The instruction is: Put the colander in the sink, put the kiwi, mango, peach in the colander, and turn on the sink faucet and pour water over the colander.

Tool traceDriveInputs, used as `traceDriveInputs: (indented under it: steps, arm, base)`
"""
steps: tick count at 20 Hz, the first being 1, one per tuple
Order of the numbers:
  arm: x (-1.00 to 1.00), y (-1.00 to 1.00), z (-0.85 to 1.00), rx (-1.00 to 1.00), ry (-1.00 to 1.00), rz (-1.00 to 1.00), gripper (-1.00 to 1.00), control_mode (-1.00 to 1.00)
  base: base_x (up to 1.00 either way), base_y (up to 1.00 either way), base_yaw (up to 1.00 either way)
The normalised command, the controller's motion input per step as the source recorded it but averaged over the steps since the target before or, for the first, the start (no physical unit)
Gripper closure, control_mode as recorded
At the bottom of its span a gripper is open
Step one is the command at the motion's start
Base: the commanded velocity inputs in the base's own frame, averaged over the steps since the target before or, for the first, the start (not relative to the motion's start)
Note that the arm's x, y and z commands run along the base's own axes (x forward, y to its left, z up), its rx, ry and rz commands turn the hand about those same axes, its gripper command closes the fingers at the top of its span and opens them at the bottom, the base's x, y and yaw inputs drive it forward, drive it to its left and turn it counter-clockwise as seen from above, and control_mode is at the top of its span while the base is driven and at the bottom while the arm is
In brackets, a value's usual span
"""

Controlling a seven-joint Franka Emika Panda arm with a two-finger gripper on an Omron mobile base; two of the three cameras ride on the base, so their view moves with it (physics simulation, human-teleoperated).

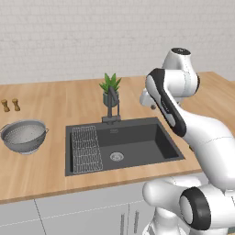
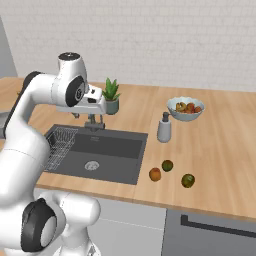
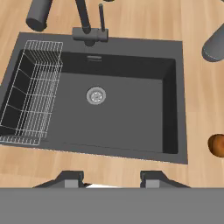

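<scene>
The colander stands on the bench, just to the left of the sink and slightly apart from it. My pincer hangs above the sink's near edge, wide open and empty, so I must reach left.

Both base views flank the sink; hand view looks straight down.

Grey perforated colander, dark grey sink with white wire rack. Orange-red peach, two greenish fruits, pale blue fruit bowl, light wood counter.
</scene>
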Motion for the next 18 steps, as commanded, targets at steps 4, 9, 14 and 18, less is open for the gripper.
traceDriveInputs:
  steps: [4, 9, 14, 18]
  arm:
    - [-0.19, 0.06, 0.00, 0.00, -0.01, 0.00, -1.00, -1.00]
    - [-0.59, 0.33, -0.06, 0.01, -0.06, 0.00, -1.00, -1.00]
    - [-0.68, 0.63, -0.16, 0.07, -0.05, 0.00, -1.00, -1.00]
    - [-0.33, 0.93, -0.19, 0.05, 0.00, 0.00, -1.00, -1.00]
  base:
    - [0.00, 0.00, 0.00]
    - [0.00, 0.00, 0.00]
    - [0.00, 0.00, 0.00]
    - [0.00, 0.00, 0.00]
